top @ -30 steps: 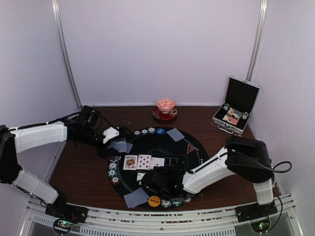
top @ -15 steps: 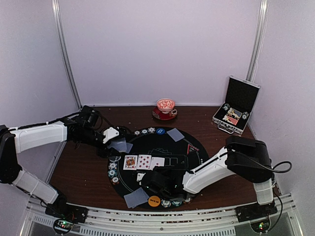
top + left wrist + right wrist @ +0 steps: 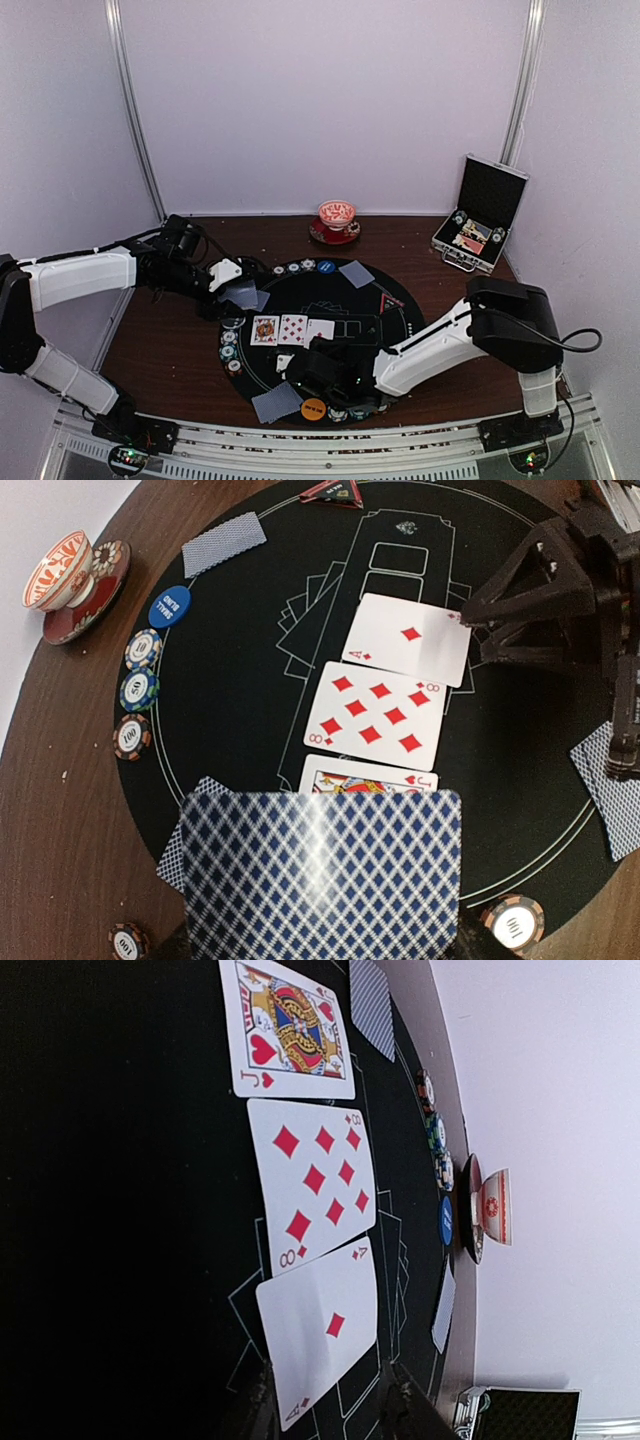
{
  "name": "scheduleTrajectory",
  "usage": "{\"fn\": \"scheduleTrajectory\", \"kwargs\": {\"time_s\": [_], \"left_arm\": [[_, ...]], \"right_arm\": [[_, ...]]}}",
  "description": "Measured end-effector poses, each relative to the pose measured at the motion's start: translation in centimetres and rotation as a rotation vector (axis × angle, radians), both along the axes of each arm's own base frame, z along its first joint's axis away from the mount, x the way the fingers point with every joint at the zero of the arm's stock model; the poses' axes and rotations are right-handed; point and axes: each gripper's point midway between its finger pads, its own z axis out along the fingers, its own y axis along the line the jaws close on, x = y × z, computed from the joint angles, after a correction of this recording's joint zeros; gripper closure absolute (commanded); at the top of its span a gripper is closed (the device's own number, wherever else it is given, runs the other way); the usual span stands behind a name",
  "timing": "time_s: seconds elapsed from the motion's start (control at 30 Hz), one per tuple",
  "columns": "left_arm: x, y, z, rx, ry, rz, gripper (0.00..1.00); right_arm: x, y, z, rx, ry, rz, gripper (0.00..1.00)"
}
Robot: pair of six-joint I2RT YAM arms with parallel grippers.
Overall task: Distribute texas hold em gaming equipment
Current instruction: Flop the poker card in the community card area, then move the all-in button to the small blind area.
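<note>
Right end effector [image 3: 332, 1405], jaws parted, straddling the near end of the face-up white ace-of-diamonds playing card [image 3: 320, 1335]. The card lies flat on the round black mat [image 3: 300, 290], in a row with the eight of diamonds [image 3: 312, 1185] and the jack of hearts [image 3: 288, 1025]. Left end effector [image 3: 228, 278], at the mat's left rim over the brown wooden tabletop [image 3: 170, 350], clamped on blue-grey lattice-backed playing cards [image 3: 320, 875].

Jack of hearts [image 3: 365, 778]: on the round black mat [image 3: 240, 680], mostly hidden behind the held blue-backed card [image 3: 320, 880].
Blue-backed card: bottom edge cut off.
Chips [image 3: 342, 414]: mat's near rim, partly under the right arm [image 3: 430, 350].
Case [image 3: 495, 195] contents: beyond the mat, too small to tell.
</note>
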Motion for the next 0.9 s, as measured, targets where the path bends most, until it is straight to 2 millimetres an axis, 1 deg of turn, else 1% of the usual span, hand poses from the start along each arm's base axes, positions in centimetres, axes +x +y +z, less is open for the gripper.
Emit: {"fn": "scheduleTrajectory", "kwargs": {"time_s": [0.07, 0.1, 0.17, 0.3, 0.37, 0.47, 0.57, 0.63, 0.73, 0.9], "left_arm": [[0.0, 0.0, 0.0, 0.0, 0.0, 0.0, 0.38], [0.0, 0.0, 0.0, 0.0, 0.0, 0.0, 0.38], [0.0, 0.0, 0.0, 0.0, 0.0, 0.0, 0.38], [0.0, 0.0, 0.0, 0.0, 0.0, 0.0, 0.38], [0.0, 0.0, 0.0, 0.0, 0.0, 0.0, 0.38], [0.0, 0.0, 0.0, 0.0, 0.0, 0.0, 0.38], [0.0, 0.0, 0.0, 0.0, 0.0, 0.0, 0.38], [0.0, 0.0, 0.0, 0.0, 0.0, 0.0, 0.38], [0.0, 0.0, 0.0, 0.0, 0.0, 0.0, 0.38], [0.0, 0.0, 0.0, 0.0, 0.0, 0.0, 0.38]], "right_arm": [[-0.2, 0.1, 0.5, 0.008, -0.002, 0.0, 0.58], [-0.3, 0.0, 0.7, 0.006, -0.003, 0.001, 0.52], [-0.4, -0.1, 1.1, 0.013, -0.003, -0.007, 0.44], [-0.6, -0.5, 2.2, 0.021, 0.009, -0.023, 0.19], [-0.7, -0.6, 3.7, 0.068, 0.019, -0.04, 0.1], [-0.6, -0.8, 7.0, 0.178, 0.037, -0.068, 0.0], [-0.1, -1.2, 10.2, 0.304, 0.057, -0.117, 0.0], [0.8, -1.7, 11.3, 0.375, 0.075, -0.17, 0.0], [2.9, -3.4, 11.1, 0.445, 0.109, -0.282, 0.0], [7.6, -8.6, 9.4, 0.565, 0.168, -0.541, 0.0]]}}
